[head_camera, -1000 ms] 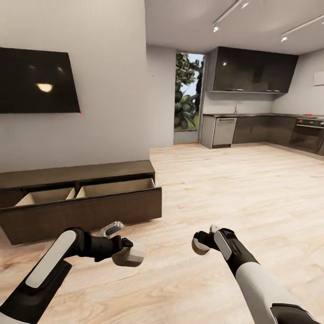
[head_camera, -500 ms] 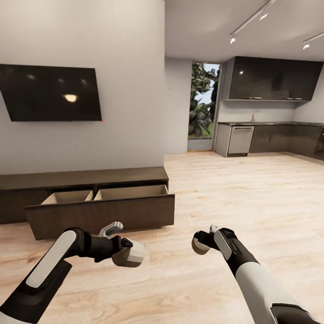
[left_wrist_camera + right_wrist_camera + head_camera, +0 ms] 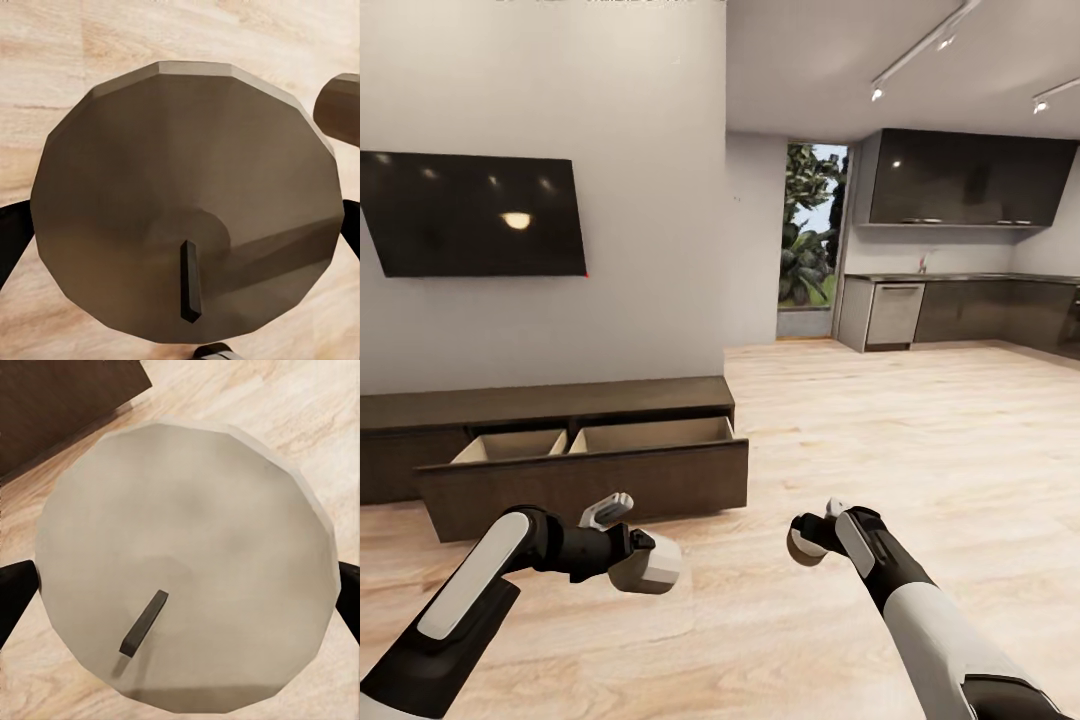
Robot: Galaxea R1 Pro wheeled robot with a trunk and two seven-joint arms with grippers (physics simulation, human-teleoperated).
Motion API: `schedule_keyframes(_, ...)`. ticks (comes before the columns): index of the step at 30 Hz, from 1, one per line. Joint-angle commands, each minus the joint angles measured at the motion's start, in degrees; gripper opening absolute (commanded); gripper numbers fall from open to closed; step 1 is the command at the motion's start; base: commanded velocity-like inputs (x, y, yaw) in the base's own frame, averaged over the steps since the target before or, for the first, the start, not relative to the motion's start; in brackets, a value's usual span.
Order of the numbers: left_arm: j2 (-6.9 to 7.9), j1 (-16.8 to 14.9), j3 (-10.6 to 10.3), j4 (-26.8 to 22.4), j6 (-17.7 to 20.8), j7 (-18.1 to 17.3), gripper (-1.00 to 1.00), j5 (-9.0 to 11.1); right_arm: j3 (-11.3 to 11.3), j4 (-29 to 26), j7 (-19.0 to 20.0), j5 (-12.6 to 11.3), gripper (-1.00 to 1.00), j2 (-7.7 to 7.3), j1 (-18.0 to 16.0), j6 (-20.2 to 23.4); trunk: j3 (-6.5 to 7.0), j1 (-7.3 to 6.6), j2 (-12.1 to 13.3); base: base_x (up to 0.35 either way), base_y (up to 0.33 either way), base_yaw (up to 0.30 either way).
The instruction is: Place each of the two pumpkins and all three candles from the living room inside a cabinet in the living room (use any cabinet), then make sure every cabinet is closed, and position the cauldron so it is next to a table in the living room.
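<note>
The jaws of both grippers pinch candles. In the head view the left gripper (image 3: 622,545) holds a pale candle (image 3: 650,565) and the right gripper (image 3: 818,530) holds a second candle (image 3: 803,542), both low over the floor (image 3: 880,440). The cabinet (image 3: 560,440) stands just ahead against the wall, below a television (image 3: 475,213), with its drawer (image 3: 585,478) pulled out and the pale inside bare. A kitchen (image 3: 960,250) lies well beyond.

In the left wrist view the candle's (image 3: 187,202) flat top and dark wick (image 3: 190,281) face the camera, a finger (image 3: 11,240) at its side. In the right wrist view the other candle (image 3: 187,562) sits likewise, the cabinet's (image 3: 60,405) dark wood near.

The candles look light, stiff and probably smooth, best held around their sides.
</note>
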Motion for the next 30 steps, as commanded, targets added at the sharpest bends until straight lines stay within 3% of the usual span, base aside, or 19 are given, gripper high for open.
schedule_keyframes(1, 0.04, -0.07, -0.06, -0.05, 0.17, 0.51, -1.00, 0.41, -0.20, -0.10, -0.43, -0.67, -1.00, 0.05, -0.02, 0.20, 0.11, -0.24, 0.39, 0.000, 0.000, 0.000)
schedule_keyframes(16, 0.18, -0.09, 0.13, 0.26, 0.12, 0.62, -1.00, 0.16, -0.17, -0.11, -0.40, -0.63, -1.00, -0.03, -0.02, 0.21, 2.81, -3.53, 6.40, 0.000, 0.000, 0.000)
schedule_keyframes(19, 0.12, -0.07, 0.18, 0.29, 0.09, 0.66, -1.00, -3.26, -0.14, -0.10, -0.57, -0.54, -1.00, -0.03, -0.02, 0.28, 3.35, -4.19, 7.61, 0.000, 0.000, 0.000)
schedule_keyframes(23, -0.66, -0.05, 0.34, 0.30, -0.02, 0.68, -1.00, -13.78, -0.12, -0.09, -0.76, -0.35, -1.00, 0.03, -0.02, 0.73, 4.06, -5.07, 9.21, 0.000, 0.000, 0.000)
schedule_keyframes(26, -2.26, -0.06, 0.30, 1.33, -0.12, 0.68, -1.00, -19.65, -0.04, -0.13, -1.43, -0.18, -1.00, 0.05, -0.02, 3.15, 4.60, -5.73, 10.41, 0.000, 0.000, 0.000)
schedule_keyframes(30, -2.76, -0.05, 0.27, 2.73, -0.17, 0.63, -1.00, -22.23, 0.87, -0.28, -3.91, 1.32, -1.00, 0.17, -0.02, 4.60, 5.32, -6.60, 12.02, 0.000, 0.000, 0.000)
